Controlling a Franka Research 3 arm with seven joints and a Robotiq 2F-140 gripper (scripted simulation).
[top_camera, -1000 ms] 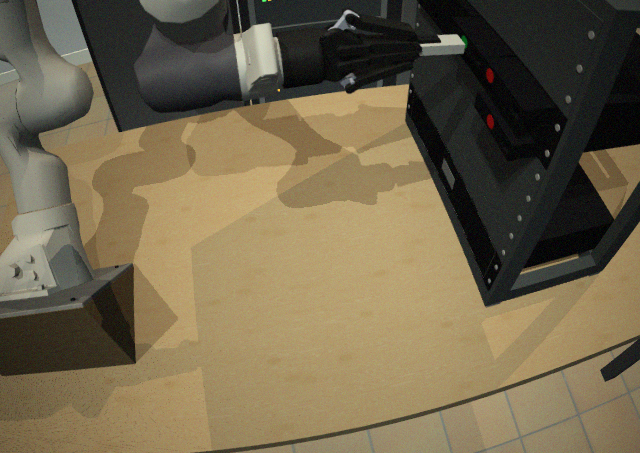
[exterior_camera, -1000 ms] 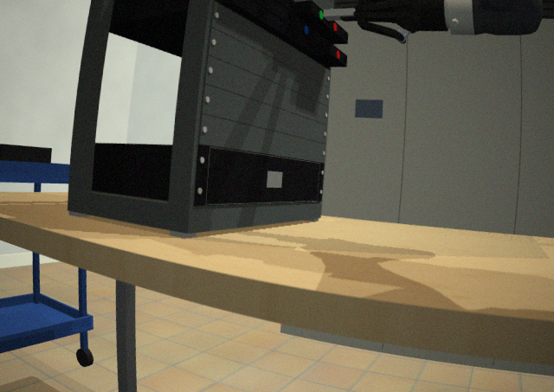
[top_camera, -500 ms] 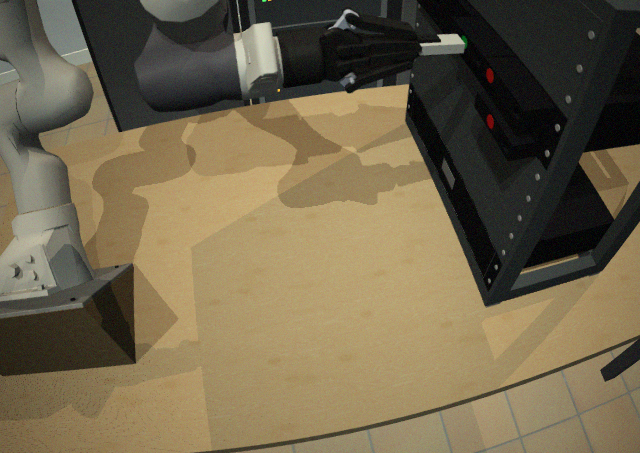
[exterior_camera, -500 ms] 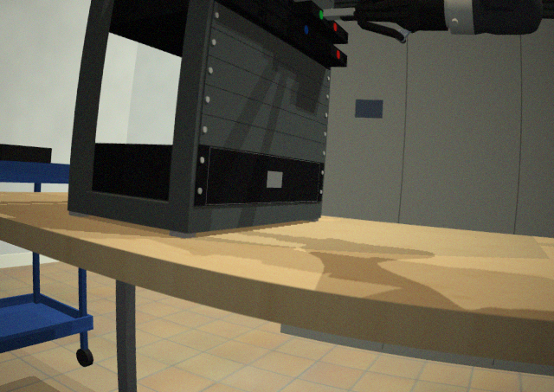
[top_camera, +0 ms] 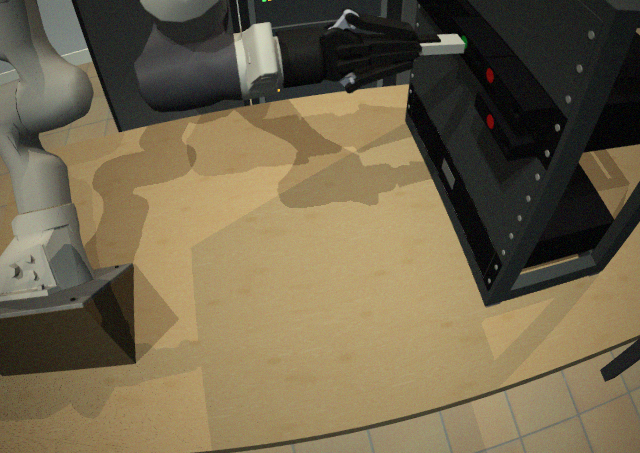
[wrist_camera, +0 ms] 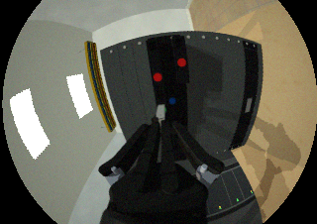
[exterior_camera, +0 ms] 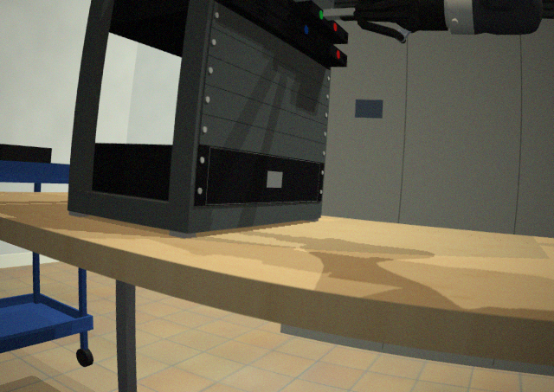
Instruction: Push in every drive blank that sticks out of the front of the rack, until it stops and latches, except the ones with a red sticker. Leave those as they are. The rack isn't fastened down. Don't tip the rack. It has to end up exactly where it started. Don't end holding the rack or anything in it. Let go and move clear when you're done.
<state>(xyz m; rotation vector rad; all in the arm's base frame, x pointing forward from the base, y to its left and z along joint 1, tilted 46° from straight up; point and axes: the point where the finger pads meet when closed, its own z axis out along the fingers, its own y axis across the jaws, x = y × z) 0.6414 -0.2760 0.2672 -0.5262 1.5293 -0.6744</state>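
Note:
The dark rack stands upright on the table. My gripper is shut, with its pale tips at the face of the green-stickered blank, which sticks out near the rack's top. The tips seem to meet it, but contact is hard to tell. An upper red-stickered blank and a lower red-stickered blank stick out. A blue-stickered blank looks about flush. The green sticker is mostly hidden in the wrist view.
The rack stands on the wooden table, facing the arm's base. A black unit with a light label fills the rack's bottom. A dark cabinet stands behind the arm. A blue cart stands beyond the table.

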